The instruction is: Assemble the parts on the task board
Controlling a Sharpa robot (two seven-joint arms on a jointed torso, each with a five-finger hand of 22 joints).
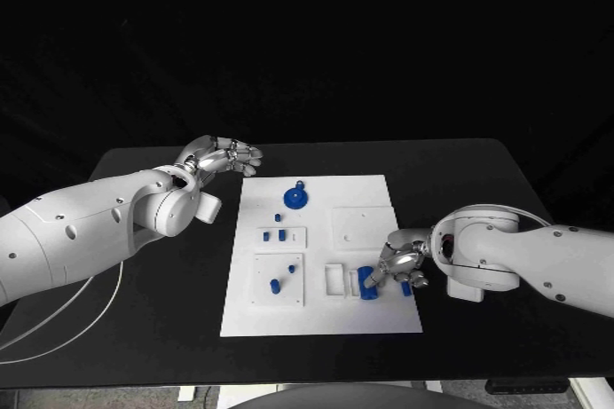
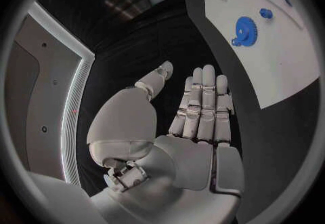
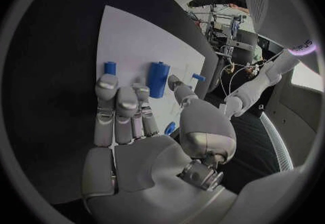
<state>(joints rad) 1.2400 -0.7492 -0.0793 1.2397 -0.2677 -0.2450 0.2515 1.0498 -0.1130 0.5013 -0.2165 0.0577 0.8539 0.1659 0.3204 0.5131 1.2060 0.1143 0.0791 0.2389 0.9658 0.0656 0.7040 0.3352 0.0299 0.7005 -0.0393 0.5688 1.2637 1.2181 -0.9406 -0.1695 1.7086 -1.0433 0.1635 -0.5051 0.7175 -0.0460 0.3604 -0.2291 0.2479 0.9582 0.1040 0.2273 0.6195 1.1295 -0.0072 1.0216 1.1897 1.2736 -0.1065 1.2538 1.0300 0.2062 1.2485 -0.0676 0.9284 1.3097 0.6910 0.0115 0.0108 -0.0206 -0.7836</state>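
The white task board (image 1: 320, 316) lies in the middle of the black table. A blue gear (image 1: 295, 197) sits at its far end, also in the left wrist view (image 2: 245, 31). Small blue pegs (image 1: 274, 236) stand in a block below the gear, and two more blue pieces (image 1: 275, 287) lie lower left. My right hand (image 1: 399, 265) hovers over the board's near right part with its fingers partly curled (image 3: 118, 107). A blue cylinder (image 3: 158, 78) lies just beyond its thumb, and a short blue piece (image 3: 110, 67) sits at its fingertips. My left hand (image 1: 224, 156) hangs flat and empty beyond the board's far left corner (image 2: 200, 110).
Raised white blocks on the board hold slots and holes, one square block (image 1: 361, 224) at the right centre and a small frame (image 1: 335, 280) near the cylinder. A white cable (image 1: 77, 311) loops on the table at the left. Black table surface surrounds the board.
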